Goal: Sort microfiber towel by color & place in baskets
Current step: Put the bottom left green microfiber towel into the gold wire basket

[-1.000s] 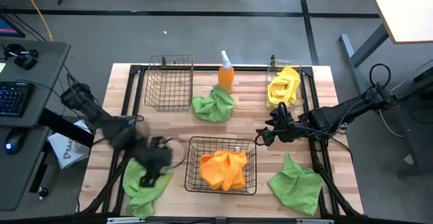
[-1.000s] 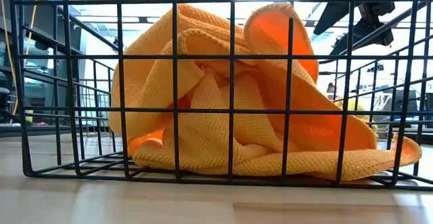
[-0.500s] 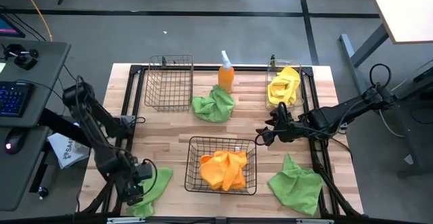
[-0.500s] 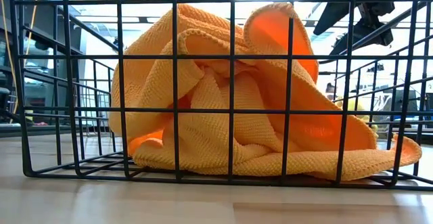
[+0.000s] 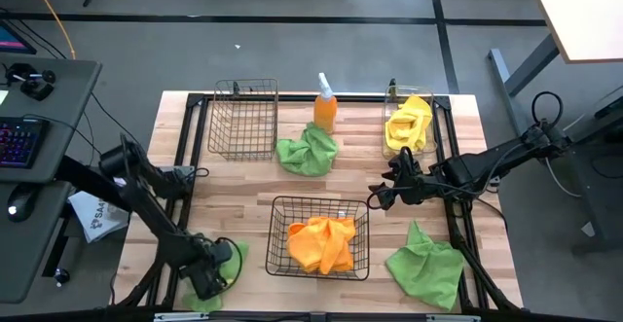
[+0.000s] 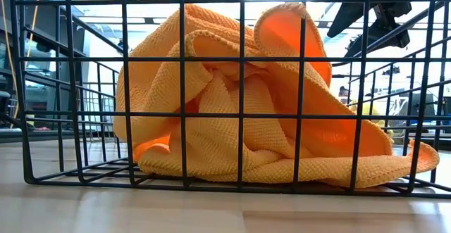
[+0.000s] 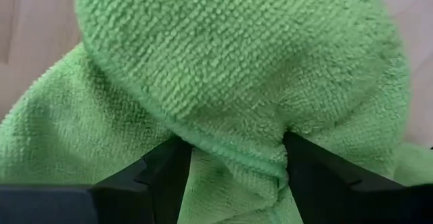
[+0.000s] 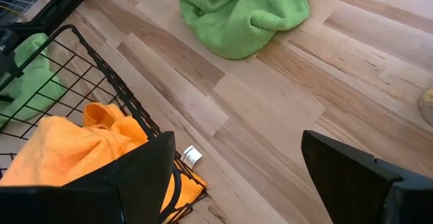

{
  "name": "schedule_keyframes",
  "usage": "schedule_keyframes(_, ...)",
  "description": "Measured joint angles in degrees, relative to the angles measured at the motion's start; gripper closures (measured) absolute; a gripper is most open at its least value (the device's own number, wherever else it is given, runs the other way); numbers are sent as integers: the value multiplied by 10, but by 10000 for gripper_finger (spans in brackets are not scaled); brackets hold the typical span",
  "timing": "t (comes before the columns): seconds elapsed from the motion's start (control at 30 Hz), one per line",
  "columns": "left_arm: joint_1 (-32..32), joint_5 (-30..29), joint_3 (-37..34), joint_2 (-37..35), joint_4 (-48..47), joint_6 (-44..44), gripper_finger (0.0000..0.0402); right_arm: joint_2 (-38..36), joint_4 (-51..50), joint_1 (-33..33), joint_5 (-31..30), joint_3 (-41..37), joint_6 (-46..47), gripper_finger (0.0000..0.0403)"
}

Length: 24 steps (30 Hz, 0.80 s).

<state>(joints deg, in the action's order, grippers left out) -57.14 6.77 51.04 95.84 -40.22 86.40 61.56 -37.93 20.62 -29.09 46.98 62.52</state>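
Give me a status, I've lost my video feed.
Left gripper pinching green towel at table's near-left corner. Right gripper open, hovering mid-table. Orange towel in wide basket; tall basket empty. Nothing blocking.

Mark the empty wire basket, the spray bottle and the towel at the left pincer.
empty wire basket [image 5: 242,120], high view, its mesh floor.
spray bottle [image 5: 325,111], high view, its orange body.
green towel [image 7: 230,82], left wrist view, bunched fold between the fingers.

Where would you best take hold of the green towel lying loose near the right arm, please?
Probably from straight above, pinching a raised fold near the middle of the green towel. It lies crumpled and spread on the table, with no edge lifted clear. The right gripper, open, hangs nearest.
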Motion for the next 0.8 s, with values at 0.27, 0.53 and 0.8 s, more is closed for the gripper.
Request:
schedule_keyframes(0.27, 41, 34, -4, -35, -32, -88, 358, 0, -6, 0, 2, 0, 0, 84)
schedule_keyframes(0.53, 105, -121, 28, -281, -185, -86, 397, 0, -6, 0, 1, 0, 4, 84)
schedule_keyframes(0.8, 257, -439, 140, -462, -227, -232, 400, 0, -6, 0, -38, 0, 18, 84)
